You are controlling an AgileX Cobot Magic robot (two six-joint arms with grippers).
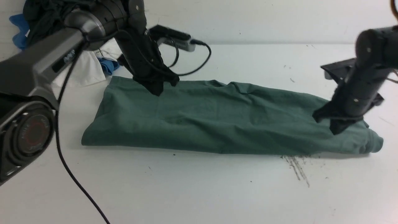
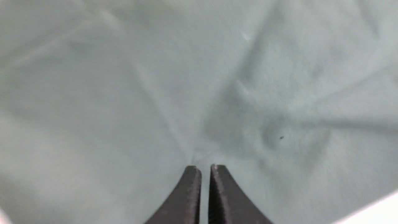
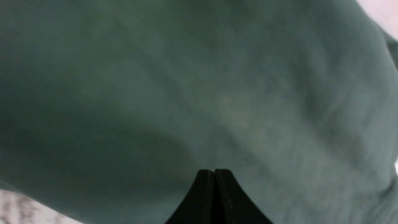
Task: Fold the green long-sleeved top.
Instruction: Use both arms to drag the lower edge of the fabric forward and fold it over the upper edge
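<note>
Top (image 1: 217, 121), sage green and folded into a long band, lies across the white bench (image 1: 199, 193), running left to right. Left end effector (image 1: 156, 90) meets its far left edge, jaws all but closed on a pinch of fabric, with creases running in to the tips in the wrist view. Right end effector (image 1: 338, 129) sits at the cloth's right end, jaws pressed together with nothing seen between them. Black (image 1: 43, 15), white (image 1: 87, 70) and blue (image 1: 110, 66) garments lie heaped at the far left corner. Scuff marks (image 1: 297, 168) streak the bench just beside the top's near edge.
</note>
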